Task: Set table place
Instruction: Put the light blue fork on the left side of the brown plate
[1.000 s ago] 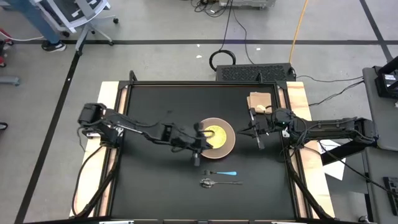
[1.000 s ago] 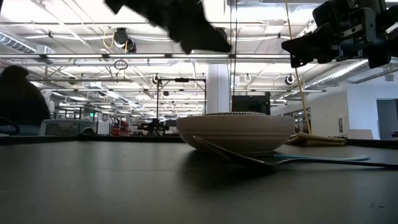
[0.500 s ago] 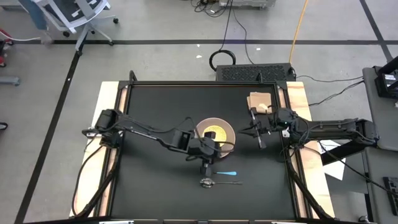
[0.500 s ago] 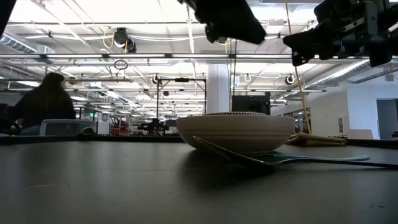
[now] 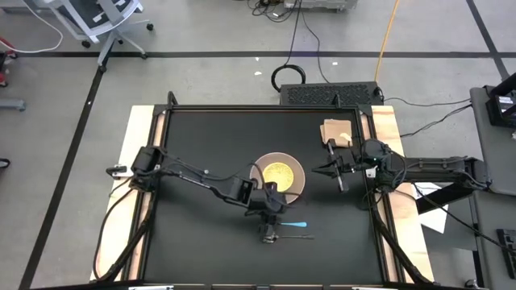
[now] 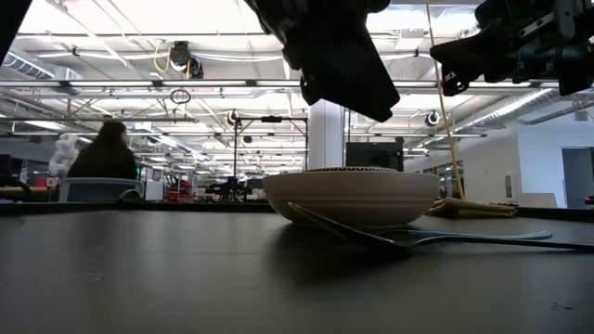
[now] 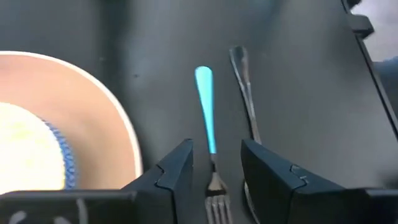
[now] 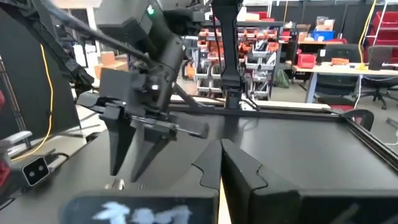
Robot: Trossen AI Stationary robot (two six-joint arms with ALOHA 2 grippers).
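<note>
Black worktop (image 5: pixel 201 145) is carrying 1 plate (image 5: pixel 280 174), fork (image 7: pixel 210 149) and spoon (image 7: pixel 244 93). Left gripper (image 7: pixel 214 165) is hovering, fingers (image 7: pixel 177 167) spread and empty, straddling the fork; descending off-centre risks nudging the spoon. Right gripper (image 5: pixel 332 168) is waiting shut.

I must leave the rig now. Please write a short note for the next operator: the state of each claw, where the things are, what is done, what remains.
Left claw: open, above the blue-handled fork near the black table's front middle.
Right claw: shut, empty, waiting beside the round tan plate with the yellow bowl.
Silver metal spoon: lies beside the fork, in front of the plate.
Done: plate and bowl in the centre.
Left: place fork and spoon; tan square mat sits at the far right corner.
</note>
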